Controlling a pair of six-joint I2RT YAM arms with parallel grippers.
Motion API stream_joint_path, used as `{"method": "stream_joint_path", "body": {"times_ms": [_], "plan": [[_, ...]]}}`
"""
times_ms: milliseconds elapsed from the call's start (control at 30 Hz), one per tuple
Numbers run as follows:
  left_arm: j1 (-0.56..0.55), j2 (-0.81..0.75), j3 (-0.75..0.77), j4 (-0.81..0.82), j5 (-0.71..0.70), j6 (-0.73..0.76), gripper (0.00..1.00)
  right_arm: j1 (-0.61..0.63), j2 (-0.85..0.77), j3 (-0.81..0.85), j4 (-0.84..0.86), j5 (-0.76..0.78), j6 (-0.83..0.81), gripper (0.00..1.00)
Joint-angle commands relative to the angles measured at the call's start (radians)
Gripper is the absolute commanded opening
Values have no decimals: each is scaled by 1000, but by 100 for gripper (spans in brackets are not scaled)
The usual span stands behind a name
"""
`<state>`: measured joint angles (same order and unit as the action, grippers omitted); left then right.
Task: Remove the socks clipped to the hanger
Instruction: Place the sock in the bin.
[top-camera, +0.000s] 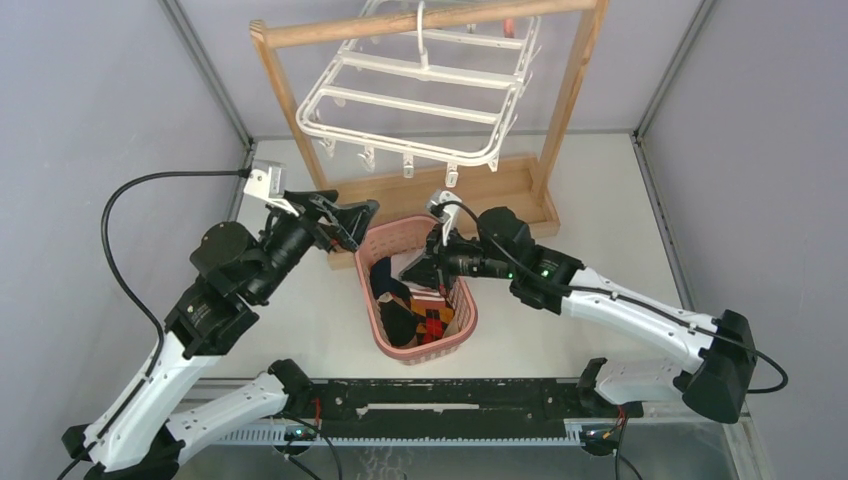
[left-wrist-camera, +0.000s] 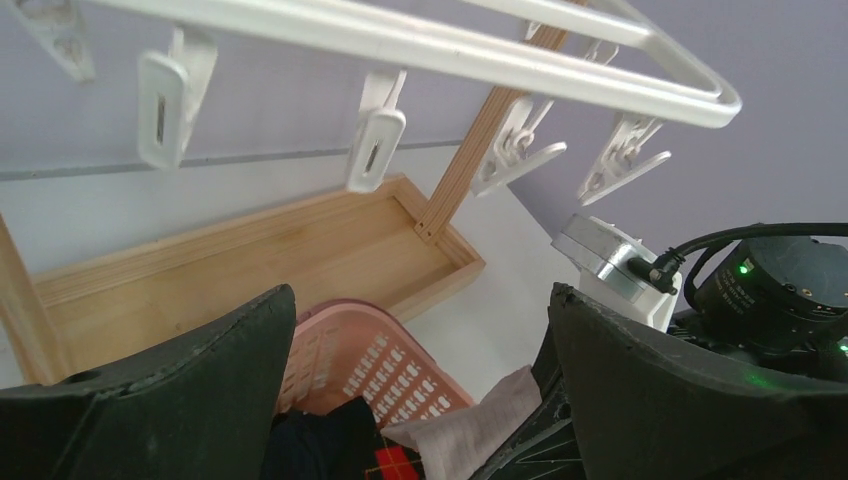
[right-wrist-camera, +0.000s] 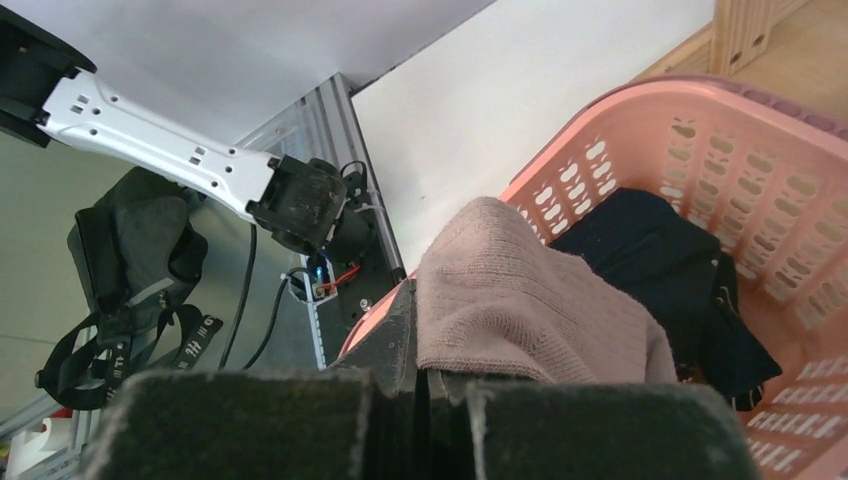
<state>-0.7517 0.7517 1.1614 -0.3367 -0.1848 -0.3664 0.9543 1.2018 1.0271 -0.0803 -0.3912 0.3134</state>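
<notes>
**Right jaws clamped on a taupe sock (right-wrist-camera: 530, 300) over the pink basket (right-wrist-camera: 640, 110); left jaws wide apart and empty**

Right jaws are pressed together on the taupe sock. The ribbed cloth drapes over their tips and hangs above the basket. Left jaws stand fully apart with nothing between them. In the overhead view they sit at about 10 o'clock from the basket and look up toward the hanger (top-camera: 410, 100).

That white hanger hangs from the wooden rack (top-camera: 300, 35) at 12 o'clock, well apart from both arms. Every one of its clips (left-wrist-camera: 375, 140) that shows dangles bare, and no sock is seen on it. Several socks (top-camera: 415, 315), dark ones and a red-and-yellow argyle, lie heaped inside the basket.

Judging from this, the step in hand is dropping the held sock, probably the last one. To do it well, the right jaws should be over the basket's hollow, not its rim, before they part. In the right wrist view the sock's 9 o'clock side appears to overlap the rim. A short shift toward 3 o'clock, over the dark socks, would keep it from landing astride the edge or sliding onto the counter. Ribbed cloth may cling to a pad, so the jaws should part fully and the arm should lift only once the cloth has dropped free.
</notes>
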Motion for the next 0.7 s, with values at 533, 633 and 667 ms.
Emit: {"method": "stream_joint_path", "body": {"times_ms": [533,633,667], "plan": [[42,124,-80,-28,-15,-8,100,115,134,2,12,113,17,4],[54,142,-88,-21,4,-13,100,131,152,2,-9,146,16,9],[57,146,-92,-16,7,-14,100,133,157,0,-10,152,16,10]]}}
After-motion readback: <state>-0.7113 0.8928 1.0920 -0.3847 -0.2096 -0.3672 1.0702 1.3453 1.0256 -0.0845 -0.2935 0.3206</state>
